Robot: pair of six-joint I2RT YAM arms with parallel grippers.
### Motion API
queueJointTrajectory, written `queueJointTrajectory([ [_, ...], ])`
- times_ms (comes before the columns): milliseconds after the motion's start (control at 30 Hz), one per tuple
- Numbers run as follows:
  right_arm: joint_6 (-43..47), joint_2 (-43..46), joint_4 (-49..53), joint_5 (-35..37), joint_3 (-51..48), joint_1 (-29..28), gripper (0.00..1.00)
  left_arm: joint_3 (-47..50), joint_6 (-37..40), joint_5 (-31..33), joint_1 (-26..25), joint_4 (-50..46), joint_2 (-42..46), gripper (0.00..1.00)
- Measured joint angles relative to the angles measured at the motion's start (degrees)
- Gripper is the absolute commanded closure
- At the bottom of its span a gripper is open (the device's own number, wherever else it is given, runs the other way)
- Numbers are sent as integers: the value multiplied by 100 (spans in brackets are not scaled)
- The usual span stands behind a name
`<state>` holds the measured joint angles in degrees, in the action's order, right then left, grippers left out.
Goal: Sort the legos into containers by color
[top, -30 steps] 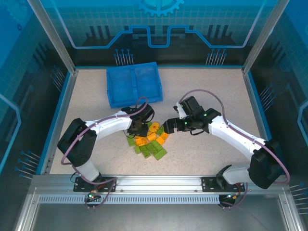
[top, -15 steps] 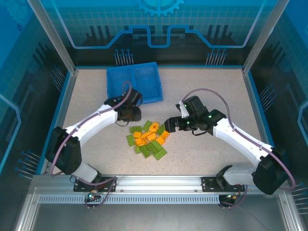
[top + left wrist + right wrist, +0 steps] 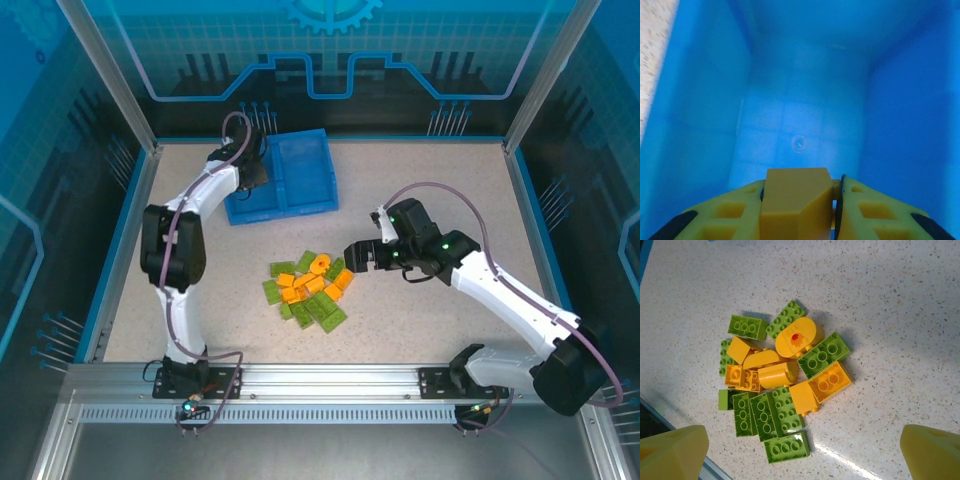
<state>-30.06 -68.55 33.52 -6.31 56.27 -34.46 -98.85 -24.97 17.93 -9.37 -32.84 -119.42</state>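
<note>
Left gripper [image 3: 250,172], at pile [image 3: 310,290] second ago, now over tray's [image 3: 305,175] left compartment [image 3: 800,125], clamped on orange brick [image 3: 796,197] above floor. Release likely next. Right gripper [image 3: 356,256] spread wide beside pile, rest unsorted on table [image 3: 450,200].

top: overhead, whole table [image 3: 450,180] | left wrist: close into tray [image 3: 705,100] | right wrist: over legos [image 3: 781,375], shared
</note>
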Motion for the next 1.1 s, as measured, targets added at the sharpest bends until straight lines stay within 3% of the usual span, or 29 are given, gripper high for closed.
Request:
queueJointTrajectory([
  [200,-57,120,26,48,0,-2,0,-404,-61,-339,98,-74,-623,42],
  [467,-109,149,39,179,-2,-2,0,-376,-57,-697,101,-109,-302,44],
  [567,-173,52,35,306,-2,-2,0,249,-101,-992,79,22,564,45],
  [667,-262,-280,9,431,-2,-15,2,1158,-111,-1180,-76,201,2000,45],
  [900,-719,-1596,-109,708,177,-402,12,2634,800,-1574,-1753,616,5248,43],
  [1100,-1150,-2551,-273,723,308,-608,17,3742,1786,-1888,-2197,256,6505,31],
])
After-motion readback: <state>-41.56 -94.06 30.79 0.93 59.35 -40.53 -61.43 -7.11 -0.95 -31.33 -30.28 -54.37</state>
